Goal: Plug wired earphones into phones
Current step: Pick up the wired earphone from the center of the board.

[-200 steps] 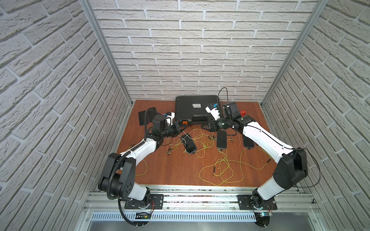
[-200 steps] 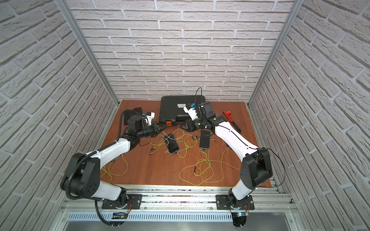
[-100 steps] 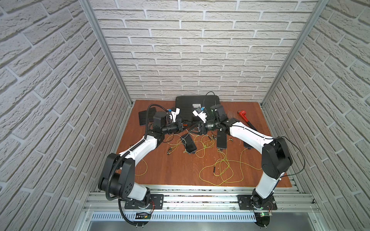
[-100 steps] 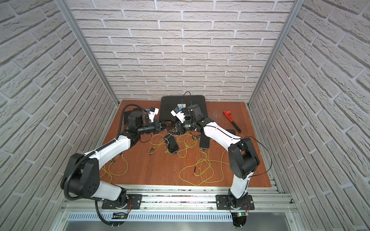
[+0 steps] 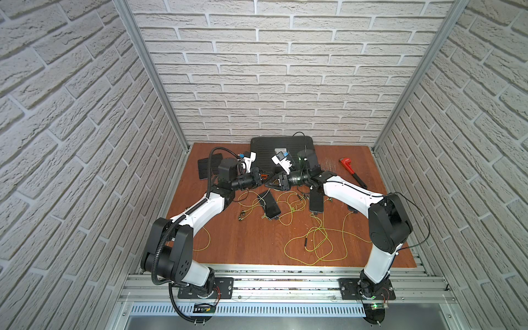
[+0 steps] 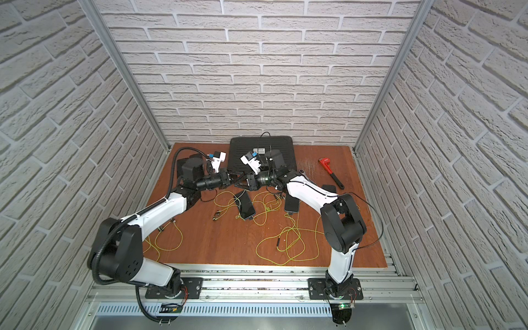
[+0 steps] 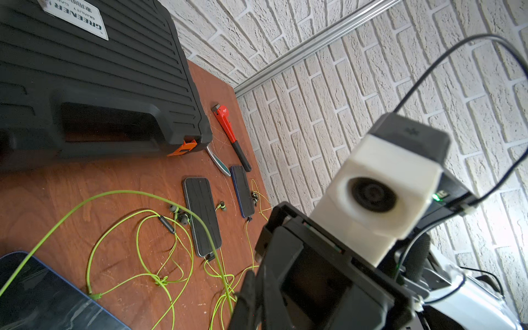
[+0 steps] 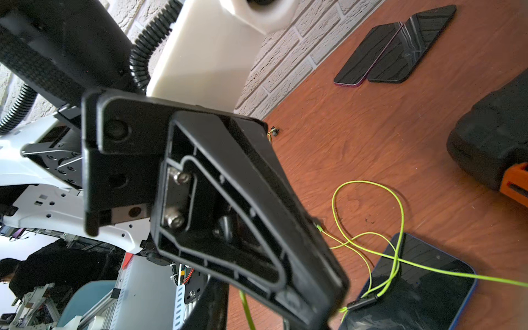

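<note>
Judging from the desk [image 5: 243,243], you have three phones [image 7: 203,217] seemingly plugged and two back phones [image 8: 411,43] bare, with the left jaws apparently clenched on an earphone cord [image 7: 120,191] and the right jaws impossible to tell.

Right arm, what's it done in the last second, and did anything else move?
The right arm swung toward the robot's left, bringing the right end effector nearly tip to tip with the left end effector. The left arm rose a little; the phones, earphones and wrench stayed put.

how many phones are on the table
5 flat black smartphones: two side by side at the left rear, one mid-table, one right of it, one farther right by the right arm. Others may be hidden.
</note>
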Action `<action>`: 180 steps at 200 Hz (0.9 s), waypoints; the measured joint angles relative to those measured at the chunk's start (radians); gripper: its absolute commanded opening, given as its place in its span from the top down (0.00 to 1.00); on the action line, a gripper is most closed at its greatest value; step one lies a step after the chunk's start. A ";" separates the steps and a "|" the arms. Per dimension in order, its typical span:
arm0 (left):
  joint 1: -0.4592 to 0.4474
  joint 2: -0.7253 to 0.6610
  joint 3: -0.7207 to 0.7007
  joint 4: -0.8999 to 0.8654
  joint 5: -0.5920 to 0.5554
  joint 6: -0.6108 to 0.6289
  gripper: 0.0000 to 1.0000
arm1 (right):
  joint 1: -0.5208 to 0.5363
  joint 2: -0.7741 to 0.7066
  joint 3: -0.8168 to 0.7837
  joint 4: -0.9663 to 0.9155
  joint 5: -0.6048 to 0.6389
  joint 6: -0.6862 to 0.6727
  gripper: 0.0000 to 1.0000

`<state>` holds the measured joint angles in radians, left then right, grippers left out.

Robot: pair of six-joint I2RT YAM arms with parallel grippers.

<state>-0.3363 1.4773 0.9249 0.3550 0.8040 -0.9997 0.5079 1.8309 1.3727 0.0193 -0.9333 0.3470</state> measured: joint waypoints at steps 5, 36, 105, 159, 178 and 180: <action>0.000 0.002 0.000 0.006 -0.002 -0.003 1.00 | 0.003 0.000 -0.001 0.007 0.000 0.002 0.94; 0.000 0.003 0.000 0.016 -0.015 -0.007 0.85 | 0.008 0.000 -0.012 0.038 0.008 0.024 0.94; 0.050 -0.034 -0.075 0.091 -0.053 -0.048 0.43 | -0.010 -0.010 -0.092 0.092 0.111 0.100 0.94; 0.050 -0.039 -0.113 0.162 -0.063 -0.091 0.58 | -0.021 -0.013 -0.127 0.183 0.183 0.200 0.94; 0.048 -0.039 -0.114 0.162 -0.063 -0.092 0.51 | -0.023 -0.014 -0.130 0.213 0.203 0.224 0.94; 0.048 -0.039 -0.114 0.161 -0.063 -0.092 0.51 | -0.023 -0.014 -0.130 0.214 0.204 0.225 0.94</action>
<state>-0.2878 1.4387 0.8112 0.5163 0.7406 -1.0920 0.4847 1.8172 1.2430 0.2337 -0.7292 0.5716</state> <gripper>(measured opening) 0.460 0.058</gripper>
